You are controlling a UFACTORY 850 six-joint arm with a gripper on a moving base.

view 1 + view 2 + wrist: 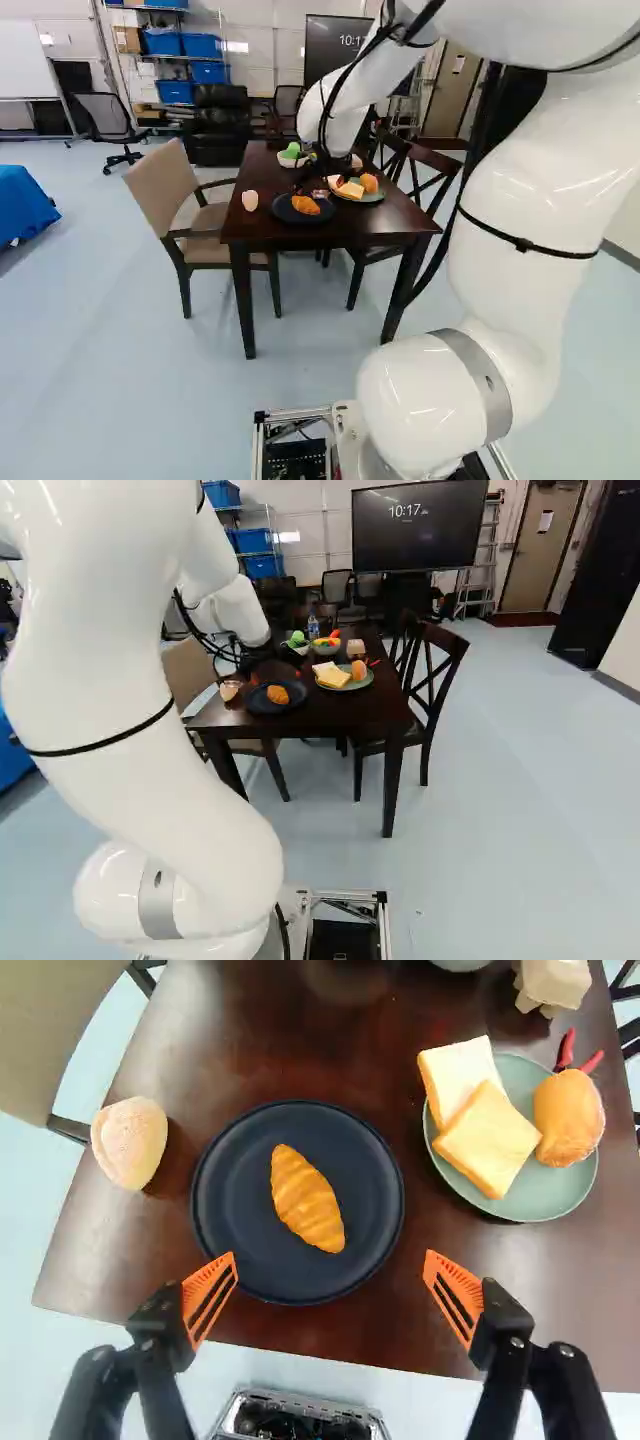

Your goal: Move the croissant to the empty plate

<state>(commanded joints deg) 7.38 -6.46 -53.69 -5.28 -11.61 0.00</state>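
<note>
1. The golden-orange, ridged croissant [307, 1200] lies on the round, dark blue-grey plate [230, 1230], near its middle, aslant in the wrist view
2. The black gripper [318, 178] has its jaws open, spread wide and well apart from each other, with an orange slotted pad on each; they grip nothing, and the croissant lies ahead of them, apart from both. In the wrist view one orange pad overlaps the edge of the dark plate; but it is above the rim, not touching it
3. The dark plate rests on the dark brown wooden table [265, 1045], near its edge
4. On one side of that plate, on the table, sits a rounded, pale pinkish-tan piece [130, 1143], near but not touching
5. On the other side is a round, grey-green plate [555, 1195] bearing two square, pale-yellow bread slices [487, 1140], one overlapping the other, and a rounded orange-brown bun [568, 1118] just beside them
6. Farther back on the table, a bowl of colourful pieces [327, 647] stands near a clear bottle [313, 627]
7. A beige upholstered chair [163, 190] stands at one side of the table, a dark wooden cross-backed chair [437, 685] at the other
</note>
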